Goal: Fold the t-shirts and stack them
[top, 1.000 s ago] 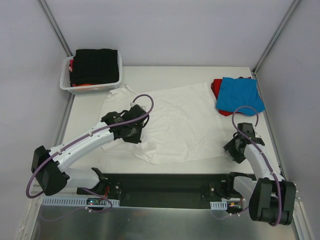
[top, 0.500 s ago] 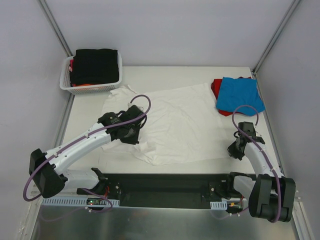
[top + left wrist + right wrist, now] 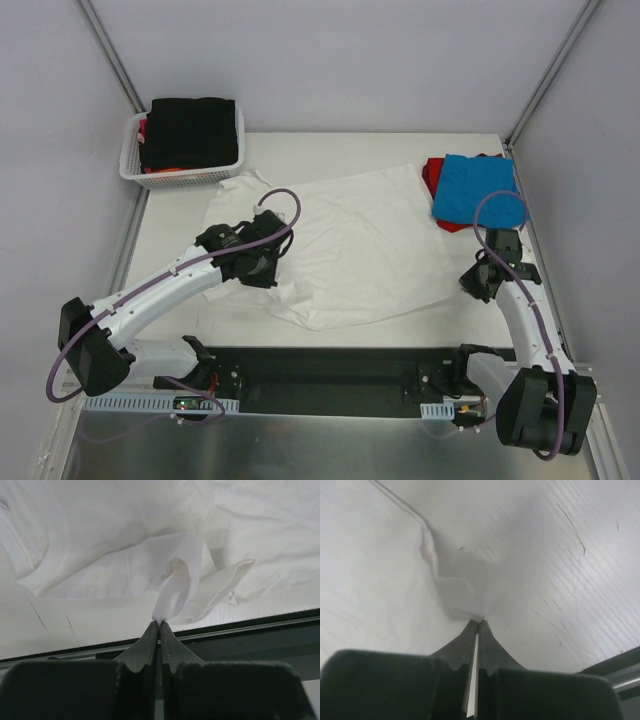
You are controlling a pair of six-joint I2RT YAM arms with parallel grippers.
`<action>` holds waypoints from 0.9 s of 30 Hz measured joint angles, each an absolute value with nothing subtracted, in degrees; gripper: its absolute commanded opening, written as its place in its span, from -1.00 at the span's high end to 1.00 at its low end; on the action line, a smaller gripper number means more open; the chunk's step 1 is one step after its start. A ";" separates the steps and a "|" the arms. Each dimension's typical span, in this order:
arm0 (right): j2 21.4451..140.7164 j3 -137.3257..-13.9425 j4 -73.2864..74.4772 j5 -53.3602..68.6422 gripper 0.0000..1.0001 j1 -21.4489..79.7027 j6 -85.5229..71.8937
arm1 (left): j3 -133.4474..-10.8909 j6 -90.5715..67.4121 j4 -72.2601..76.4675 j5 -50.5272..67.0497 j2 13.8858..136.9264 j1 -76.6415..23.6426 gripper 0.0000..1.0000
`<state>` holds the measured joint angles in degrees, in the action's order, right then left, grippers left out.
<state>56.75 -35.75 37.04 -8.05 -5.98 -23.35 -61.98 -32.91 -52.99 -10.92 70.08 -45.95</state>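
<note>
We see the left gripper (image 3: 159, 624) and right gripper (image 3: 479, 623) each pinching a fold of the white t-shirt (image 3: 350, 240).

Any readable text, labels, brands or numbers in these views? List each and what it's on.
None readable in any view.
The white t-shirt, blue t-shirt and black t-shirt are plain, with no print visible.
Any marking on the small board at the arm bases is too small to read.
</note>
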 measured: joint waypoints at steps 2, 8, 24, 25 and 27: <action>56.16 -38.28 38.11 -8.03 0.99 -5.98 -22.61 | -62.35 -33.45 -53.28 -11.20 70.11 -45.47 1.00; 56.38 -42.00 41.25 -7.01 0.98 -5.98 -19.90 | -64.64 -35.42 -55.07 -14.20 70.13 -43.42 1.00; 62.06 -47.33 45.23 -3.09 0.99 -6.68 -13.41 | -69.23 -45.36 -71.00 -23.99 61.10 -41.91 1.00; 62.70 -47.94 45.30 -2.81 0.98 -6.76 -13.06 | -69.41 -46.00 -71.81 -24.43 60.53 -41.91 1.00; 64.66 -49.71 45.45 -2.07 0.98 -7.11 -12.19 | -69.63 -47.37 -73.34 -24.93 59.79 -41.91 1.00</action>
<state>64.66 -49.71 45.45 -2.07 -7.11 -12.19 -69.63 -47.37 -73.34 -24.93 59.79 -41.91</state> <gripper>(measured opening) 0.018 0.009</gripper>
